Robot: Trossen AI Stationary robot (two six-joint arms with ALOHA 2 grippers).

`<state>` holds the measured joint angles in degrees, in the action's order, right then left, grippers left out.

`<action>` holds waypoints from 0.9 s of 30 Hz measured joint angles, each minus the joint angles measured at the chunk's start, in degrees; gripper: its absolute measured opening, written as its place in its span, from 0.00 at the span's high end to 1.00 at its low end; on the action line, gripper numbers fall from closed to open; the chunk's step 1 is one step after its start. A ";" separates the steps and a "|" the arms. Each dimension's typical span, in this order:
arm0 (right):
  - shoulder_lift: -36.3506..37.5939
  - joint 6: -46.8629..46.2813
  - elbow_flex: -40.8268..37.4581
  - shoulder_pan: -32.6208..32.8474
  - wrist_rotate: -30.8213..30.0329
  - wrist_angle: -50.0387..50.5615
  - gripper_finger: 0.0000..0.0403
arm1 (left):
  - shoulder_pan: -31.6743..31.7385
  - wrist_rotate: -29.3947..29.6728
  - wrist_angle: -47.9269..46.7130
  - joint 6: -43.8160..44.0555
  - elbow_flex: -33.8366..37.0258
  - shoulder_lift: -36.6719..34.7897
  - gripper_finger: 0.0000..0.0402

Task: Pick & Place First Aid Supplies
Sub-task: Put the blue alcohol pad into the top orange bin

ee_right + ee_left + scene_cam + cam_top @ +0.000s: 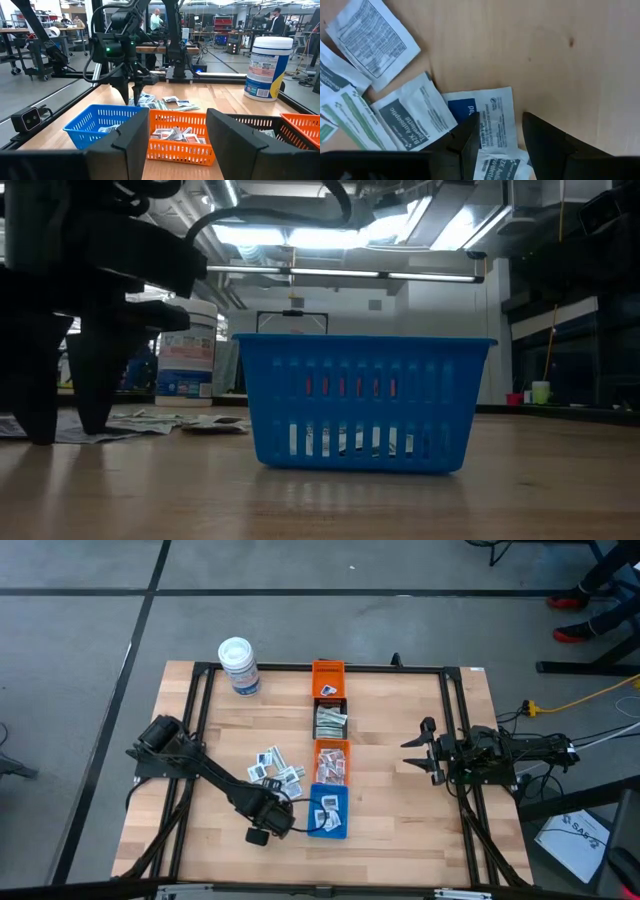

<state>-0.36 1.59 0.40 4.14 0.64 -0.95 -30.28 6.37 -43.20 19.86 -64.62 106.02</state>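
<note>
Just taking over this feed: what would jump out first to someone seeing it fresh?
A line of four bins runs down the table's middle, with the blue bin nearest the front edge. Beside it, the left end effector hovers open over a scatter of first aid packets. The white tub stands at the back left.

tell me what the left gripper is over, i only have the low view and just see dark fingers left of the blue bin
Observer: The left gripper hangs open above a loose pile of packets on the bare table, beside the blue bin.
Operator: anything between the fingers
Observer: No; a white packet with a blue patch lies flat below the gap.
Operator: other bins behind the blue one
Observer: Yes, a row: orange bin, black bin, another orange bin.
Operator: right arm
Observer: The right gripper waits open at the table's right side.
</note>
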 joint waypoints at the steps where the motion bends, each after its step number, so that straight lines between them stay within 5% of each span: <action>1: 0.00 0.02 0.00 0.01 0.00 0.00 0.52 | 0.00 0.02 0.50 -0.01 0.41 -0.11 0.64; 9: -0.02 0.02 0.00 0.00 0.00 0.02 0.52 | -0.07 1.29 3.34 0.59 2.78 -0.35 0.66; 18: -0.01 0.02 0.00 0.00 0.00 0.00 0.52 | -0.11 0.85 5.92 3.33 4.27 -0.37 0.96; 27: -0.02 0.02 0.00 0.01 0.00 0.02 0.52 | 0.57 -0.13 6.30 3.63 4.41 -1.03 0.99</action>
<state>-0.38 1.61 0.40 4.15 0.64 -0.93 -29.71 6.24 -36.90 23.49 -60.21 104.99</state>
